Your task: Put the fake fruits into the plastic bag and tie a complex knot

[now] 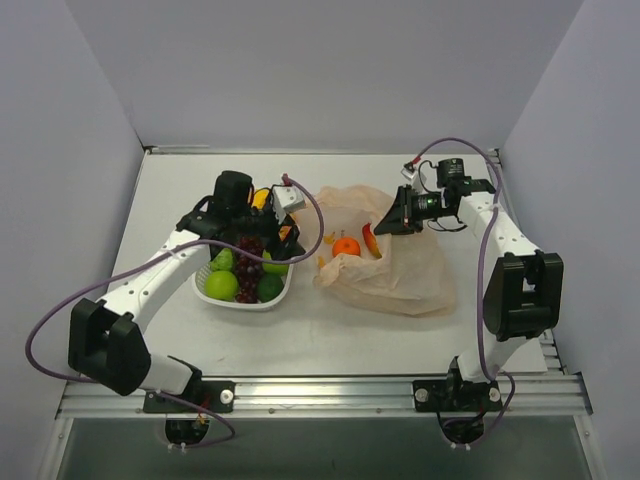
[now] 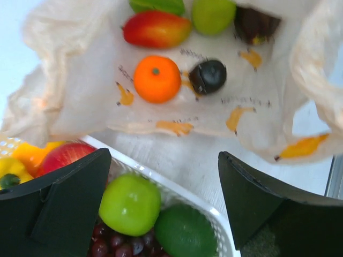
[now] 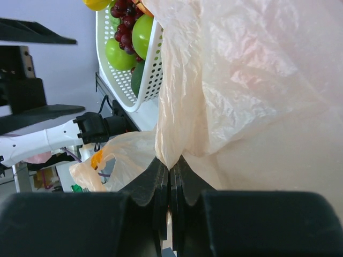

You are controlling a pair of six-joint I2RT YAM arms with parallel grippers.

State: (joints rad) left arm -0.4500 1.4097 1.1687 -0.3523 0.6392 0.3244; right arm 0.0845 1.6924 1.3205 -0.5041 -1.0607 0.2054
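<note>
My left end effector (image 2: pixel 165 171) hangs wide open, empty, over the green apple (image 2: pixel 130 203) in the basket (image 2: pixel 211 214). My right end effector (image 3: pixel 169 176) pinches the plastic bag (image 3: pixel 241 80) rim, mid-counter. I judge the apple light, rigid, slippery; grip across its middle.

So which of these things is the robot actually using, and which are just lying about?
In the job: plastic bag; orange and mango inside it; green apples and grapes not yet bagged.
Just there: white basket holding them; table.

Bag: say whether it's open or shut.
Open. The right gripper holds the bag edge up; the orange lies visible inside.
</note>
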